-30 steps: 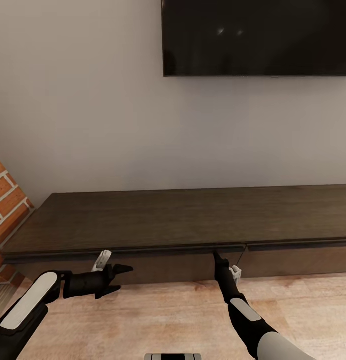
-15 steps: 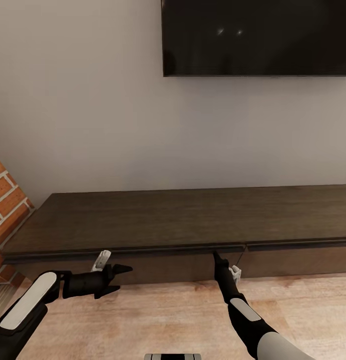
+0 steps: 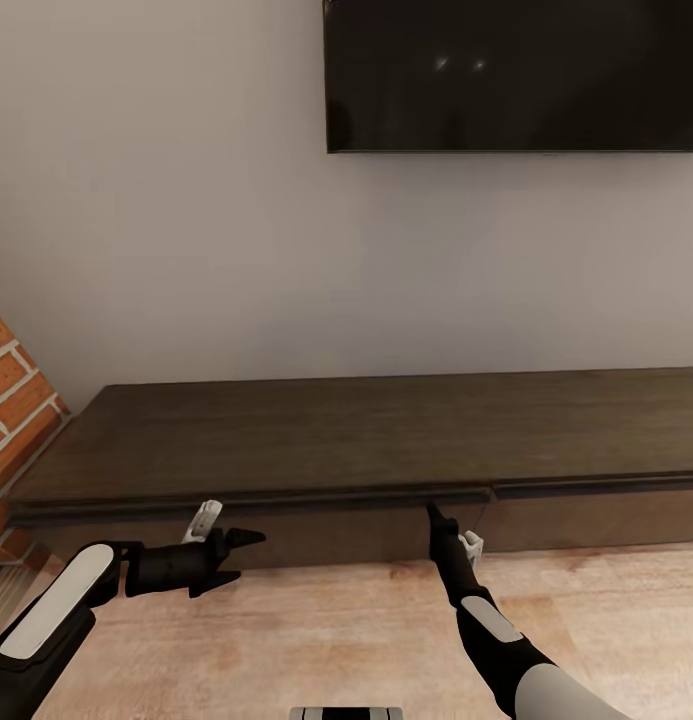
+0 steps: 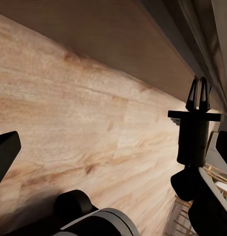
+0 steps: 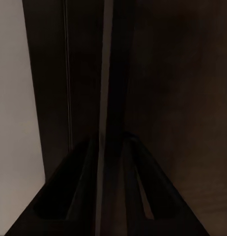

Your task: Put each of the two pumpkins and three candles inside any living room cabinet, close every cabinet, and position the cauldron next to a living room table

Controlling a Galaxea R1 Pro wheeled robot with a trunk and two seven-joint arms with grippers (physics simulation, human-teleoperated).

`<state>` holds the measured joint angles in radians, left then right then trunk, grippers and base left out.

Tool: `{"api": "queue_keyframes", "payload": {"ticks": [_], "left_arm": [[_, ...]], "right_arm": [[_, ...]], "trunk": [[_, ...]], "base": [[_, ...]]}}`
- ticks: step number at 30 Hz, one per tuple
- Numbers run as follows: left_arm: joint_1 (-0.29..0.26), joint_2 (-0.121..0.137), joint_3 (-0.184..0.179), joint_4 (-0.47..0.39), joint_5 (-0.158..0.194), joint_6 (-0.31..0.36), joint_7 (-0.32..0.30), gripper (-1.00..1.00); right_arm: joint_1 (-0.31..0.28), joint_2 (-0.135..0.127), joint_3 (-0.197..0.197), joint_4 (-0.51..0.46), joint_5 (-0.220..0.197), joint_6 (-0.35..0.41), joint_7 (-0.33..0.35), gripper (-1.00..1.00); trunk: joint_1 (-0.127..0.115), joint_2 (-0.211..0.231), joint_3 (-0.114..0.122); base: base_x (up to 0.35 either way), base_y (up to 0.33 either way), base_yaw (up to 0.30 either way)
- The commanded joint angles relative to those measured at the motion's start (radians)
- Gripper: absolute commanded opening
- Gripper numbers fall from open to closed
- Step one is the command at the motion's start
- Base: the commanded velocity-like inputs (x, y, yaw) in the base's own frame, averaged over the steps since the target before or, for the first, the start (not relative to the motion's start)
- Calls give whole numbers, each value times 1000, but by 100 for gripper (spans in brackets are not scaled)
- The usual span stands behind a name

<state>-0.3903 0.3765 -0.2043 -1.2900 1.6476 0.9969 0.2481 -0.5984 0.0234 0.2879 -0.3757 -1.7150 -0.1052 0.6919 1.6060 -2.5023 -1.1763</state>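
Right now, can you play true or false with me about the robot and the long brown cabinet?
1. The right gripper is up at the top edge of a drawer front on the cabinet. True.
2. A pumpkin sits on top of the cabinet. False: its top is bare.
3. The left gripper has its jaws spread and holds nothing. True.
4. The drawers are pulled wide open. False: both drawer fronts look closed, or nearly so.
5. A dark television hangs on the wall above the cabinet. True.
6. The floor is grey carpet. False: it is light wood planks.
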Motion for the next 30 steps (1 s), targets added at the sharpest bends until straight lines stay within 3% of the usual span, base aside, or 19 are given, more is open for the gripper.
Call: {"api": "queue_keyframes", "payload": {"ticks": [1,16,30], "left_arm": [[-1,1,-1,-1,11,0,10,100],[-1,2,2,0,12,0,9,100],[-1,-1,14,12,14,0,10,100]], "right_arm": [[-1,-1,10,-2,-5,-9,12,-100],[-1,0,10,-2,-5,-10,12,-100],[-1,-1,10,0,-5,-9,12,-100]], "trunk": [[-1,0,-1],[-1,0,-1],[-1,0,-1]], "base": [[-147,0,0],[-112,0,0],[-231,0,0]]}}
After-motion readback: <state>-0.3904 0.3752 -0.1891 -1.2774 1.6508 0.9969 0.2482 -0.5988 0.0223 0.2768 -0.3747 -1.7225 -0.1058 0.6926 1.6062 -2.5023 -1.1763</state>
